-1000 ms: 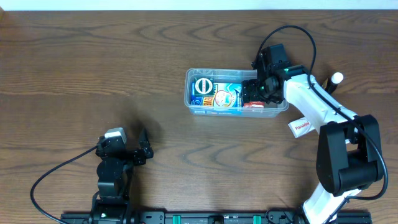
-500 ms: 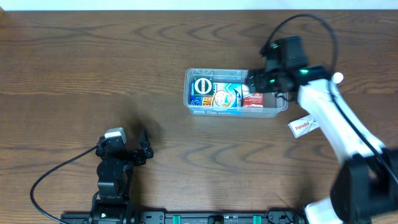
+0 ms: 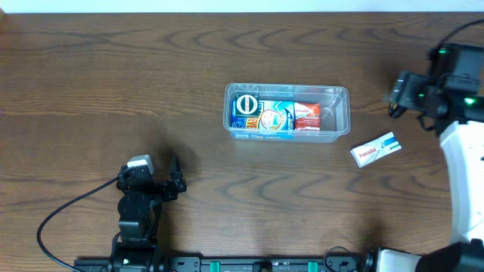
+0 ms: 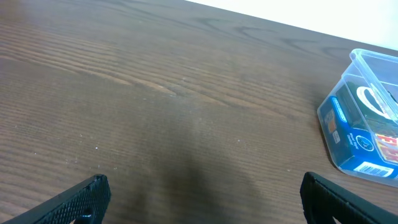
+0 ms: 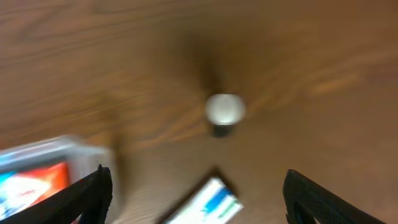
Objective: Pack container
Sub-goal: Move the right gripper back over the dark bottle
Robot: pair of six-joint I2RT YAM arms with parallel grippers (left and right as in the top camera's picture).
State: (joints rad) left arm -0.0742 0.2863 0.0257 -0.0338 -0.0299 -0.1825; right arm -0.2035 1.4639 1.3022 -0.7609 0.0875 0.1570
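The clear container (image 3: 337, 113) stands mid-table and holds three small boxes: a dark blue one (image 3: 245, 113), a blue and yellow one (image 3: 274, 117) and a red and white one (image 3: 306, 115). Its right end is bare. My right gripper (image 3: 395, 94) is open and empty, to the right of the container and apart from it. In the blurred right wrist view the open jaws (image 5: 197, 179) frame a white and blue box (image 5: 208, 202) lying on the table, with the container's corner (image 5: 81, 152) at the left. My left gripper (image 3: 175, 183) is open and empty near the front left.
The white and blue box (image 3: 376, 149) lies flat on the table right of the container. A small white round-topped object (image 5: 224, 108) stands beyond it. The left wrist view shows bare wood between the open jaws (image 4: 204, 186) and the container's end (image 4: 359, 60) at the far right.
My right gripper has come out of the container and swung away to the right. The red and white box stays in the container. The left arm has not moved.
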